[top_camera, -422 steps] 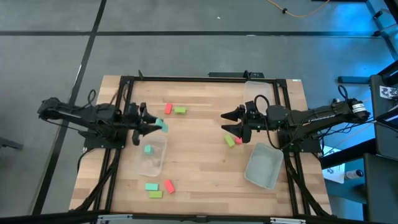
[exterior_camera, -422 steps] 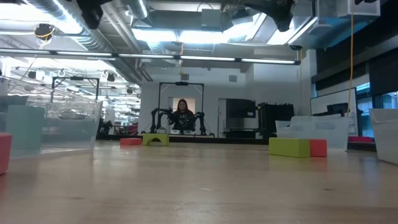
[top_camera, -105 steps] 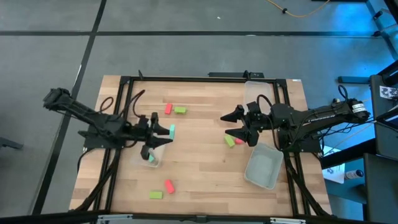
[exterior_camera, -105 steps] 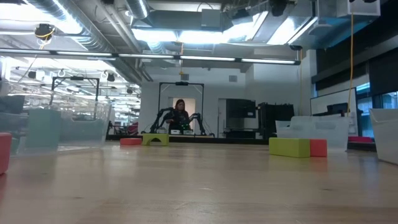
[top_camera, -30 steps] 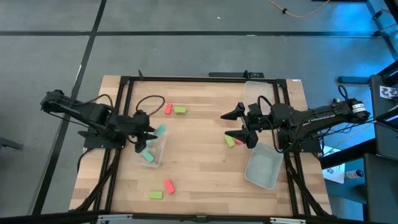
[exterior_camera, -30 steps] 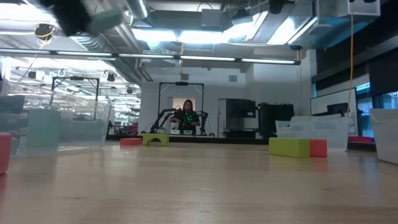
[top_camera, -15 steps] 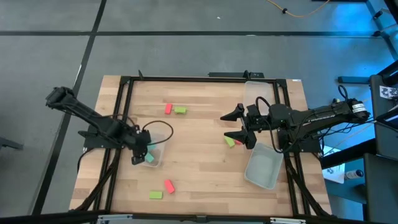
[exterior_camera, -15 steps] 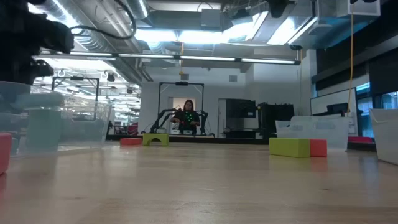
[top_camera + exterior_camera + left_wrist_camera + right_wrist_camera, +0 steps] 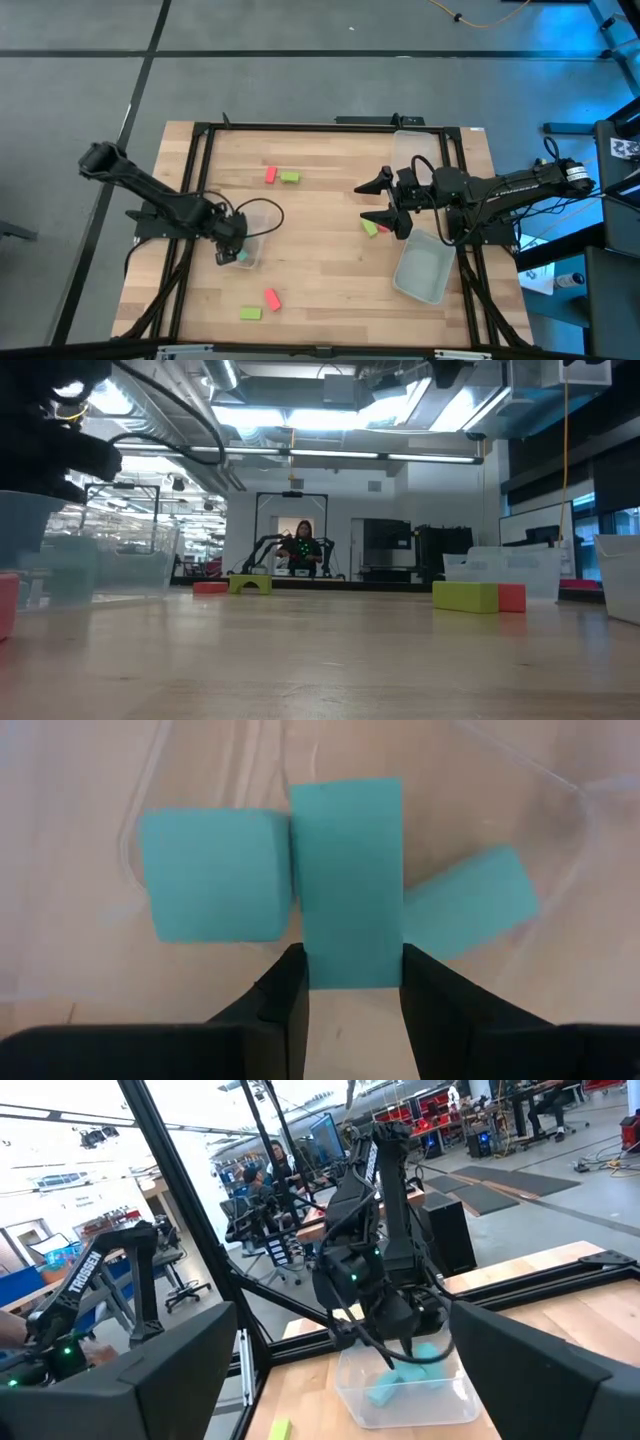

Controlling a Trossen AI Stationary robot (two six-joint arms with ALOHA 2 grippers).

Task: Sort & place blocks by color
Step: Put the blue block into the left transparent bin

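1. Wooden counter (image 9: pixel 320 200) is seen from above, framed by black rails.
2. A teal block (image 9: pixel 348 880) is gripped between the left gripper's (image 9: pixel 350 982) fingers inside a clear tub (image 9: pixel 247 255), between two other teal blocks (image 9: pixel 210 875).
3. The right gripper (image 9: pixel 378 200) is held wide open and empty above a lime block (image 9: pixel 369 227).
4. Red and lime blocks (image 9: pixel 280 176) are scattered on the counter.

a clear plastic tub (image 9: pixel 250 250) sits on the wooden tabletop (image 9: pixel 320 250) right under the left end effector (image 9: pixel 231 254). a second clear tub (image 9: pixel 421 268) lies tilted just beside the right end effector (image 9: pixel 386 200), and a third (image 9: pixel 409 146) stands behind it. a black frame (image 9: pixel 300 126) borders the tabletop. a person (image 9: pixel 302 545) stands far off in the room.
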